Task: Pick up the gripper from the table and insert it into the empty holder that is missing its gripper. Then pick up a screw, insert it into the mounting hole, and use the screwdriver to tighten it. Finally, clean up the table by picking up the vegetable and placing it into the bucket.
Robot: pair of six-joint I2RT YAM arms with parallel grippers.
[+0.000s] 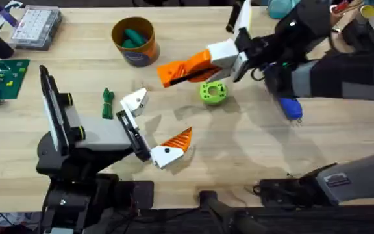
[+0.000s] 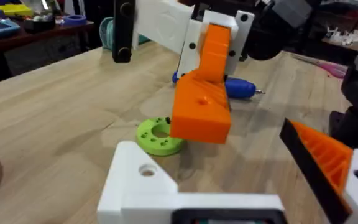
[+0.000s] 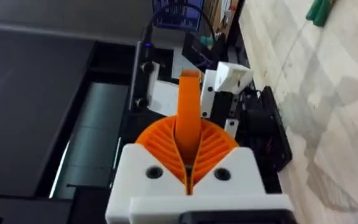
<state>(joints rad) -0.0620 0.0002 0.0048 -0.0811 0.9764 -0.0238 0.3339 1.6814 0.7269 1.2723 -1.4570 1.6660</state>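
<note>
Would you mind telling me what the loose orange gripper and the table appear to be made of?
The gripper looks like matte moulded or printed plastic: flat uniform orange, crisp blocky edges, no shine. The table looks like pale wood or wood-look laminate, with visible grain lines.

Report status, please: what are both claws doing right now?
Right gripper shut on the gripper, lifted off the table. Left gripper open, empty holder unfilled. Lime-green disc lies close by.

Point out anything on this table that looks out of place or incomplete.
The left end effector is lopsided: one jaw carries an orange finger, the other ends in the empty holder, bare white. The missing gripper is off the table, clamped in the right end effector. The vegetable lies loose outside the bucket.
</note>
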